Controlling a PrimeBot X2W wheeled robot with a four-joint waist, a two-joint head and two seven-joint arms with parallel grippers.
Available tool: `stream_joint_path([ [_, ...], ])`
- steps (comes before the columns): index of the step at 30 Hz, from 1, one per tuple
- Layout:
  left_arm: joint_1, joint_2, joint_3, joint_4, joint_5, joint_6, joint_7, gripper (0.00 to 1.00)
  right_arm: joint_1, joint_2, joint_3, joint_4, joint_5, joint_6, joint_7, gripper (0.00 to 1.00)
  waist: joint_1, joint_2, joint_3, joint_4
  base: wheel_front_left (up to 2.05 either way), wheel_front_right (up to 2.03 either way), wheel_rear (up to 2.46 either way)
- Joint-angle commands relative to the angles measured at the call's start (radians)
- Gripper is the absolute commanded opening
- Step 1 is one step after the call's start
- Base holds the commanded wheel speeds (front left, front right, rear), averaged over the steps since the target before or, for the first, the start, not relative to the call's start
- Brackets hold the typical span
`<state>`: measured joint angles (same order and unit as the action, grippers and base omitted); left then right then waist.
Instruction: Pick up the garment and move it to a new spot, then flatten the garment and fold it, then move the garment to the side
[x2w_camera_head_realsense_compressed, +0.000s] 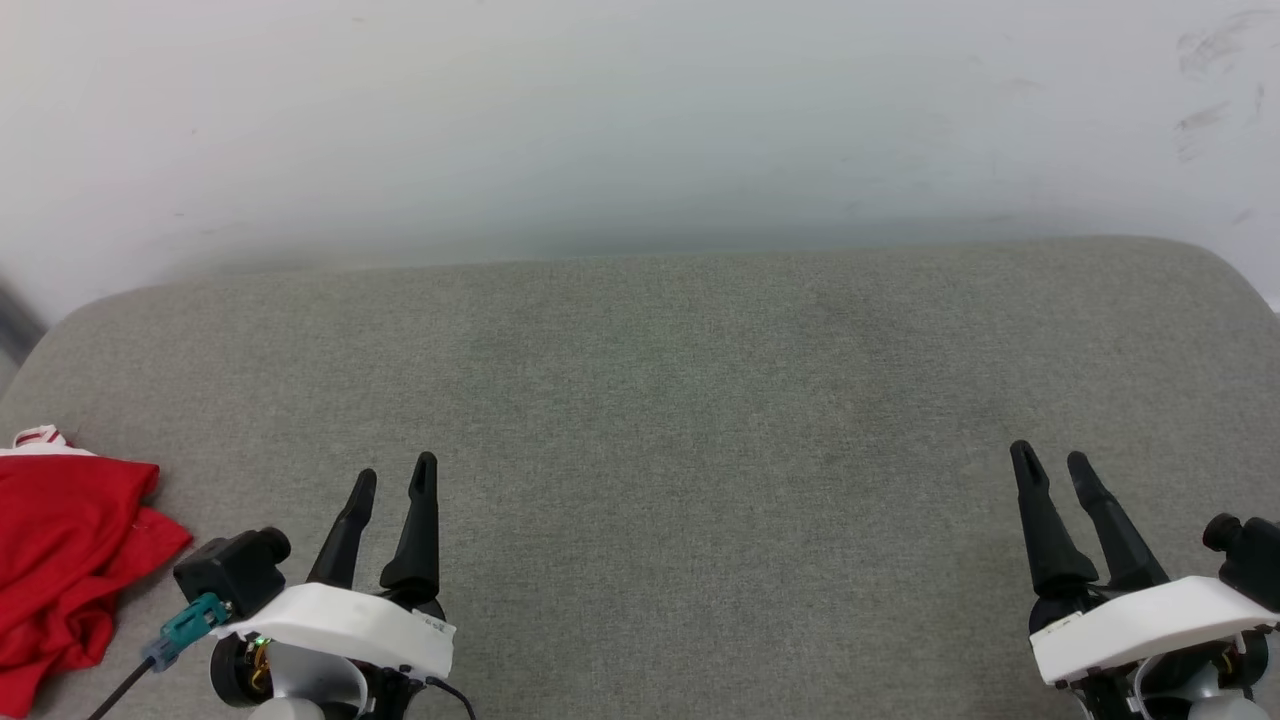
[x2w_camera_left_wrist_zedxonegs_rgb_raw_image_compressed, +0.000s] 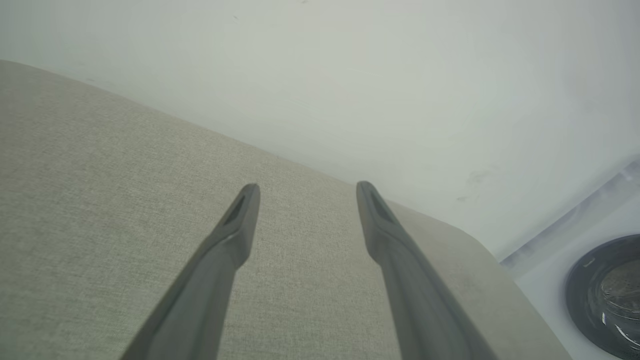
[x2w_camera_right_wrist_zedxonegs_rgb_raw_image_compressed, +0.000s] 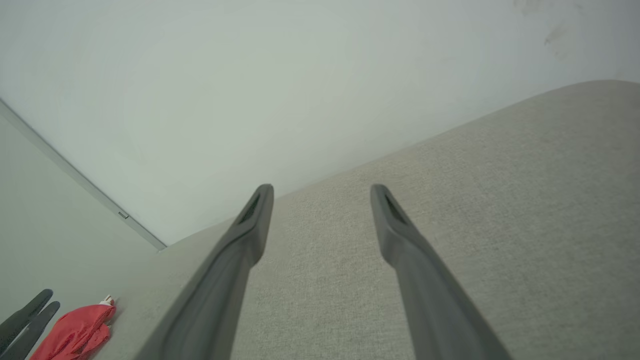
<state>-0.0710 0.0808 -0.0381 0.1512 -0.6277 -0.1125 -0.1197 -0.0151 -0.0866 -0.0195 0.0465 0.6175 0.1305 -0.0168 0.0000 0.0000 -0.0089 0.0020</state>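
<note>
Now: L gripper (x2w_camera_head_realsense_compressed: 396, 470), R gripper (x2w_camera_head_realsense_compressed: 1048, 455) fingers spread, empty; shirt (x2w_camera_head_realsense_compressed: 70, 560) bunched far left on cushion (x2w_camera_head_realsense_compressed: 650, 400), so shallow pinch could snag one layer.

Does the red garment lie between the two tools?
No, the crumpled red fabric garment lies to the left of the dark-fingered left tool.

One garment (x2w_camera_head_realsense_compressed: 70, 560), one grey cushion (x2w_camera_head_realsense_compressed: 650, 400), one white wall (x2w_camera_head_realsense_compressed: 600, 120), two hands: left hand (x2w_camera_head_realsense_compressed: 396, 470), right hand (x2w_camera_head_realsense_compressed: 1048, 455).
</note>
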Motion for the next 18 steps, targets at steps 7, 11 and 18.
stream_joint_path([
  [7, -0.008, 0.02, -0.029, -0.025, 0.138, 0.023, -0.028, 1.0, -0.002, -0.018, 0.006, -0.024, -0.126, 0.0, 0.007, 1.0, 0.0, 0.0, -0.001, 0.002, 0.0, 0.0, 0.0],
  [11, -0.006, 0.031, -0.043, -0.026, 0.193, 0.035, -0.038, 1.0, 0.003, -0.016, 0.004, -0.035, -0.179, 0.0, 0.009, 1.0, 0.0, 0.0, -0.002, 0.001, 0.0, 0.0, 0.0],
  [18, -0.008, 0.043, -0.06, -0.022, 0.269, 0.06, -0.056, 1.0, 0.013, -0.008, -0.003, -0.048, -0.262, 0.0, 0.016, 1.0, 0.0, 0.0, -0.004, 0.002, 0.0, 0.0, 0.0],
])
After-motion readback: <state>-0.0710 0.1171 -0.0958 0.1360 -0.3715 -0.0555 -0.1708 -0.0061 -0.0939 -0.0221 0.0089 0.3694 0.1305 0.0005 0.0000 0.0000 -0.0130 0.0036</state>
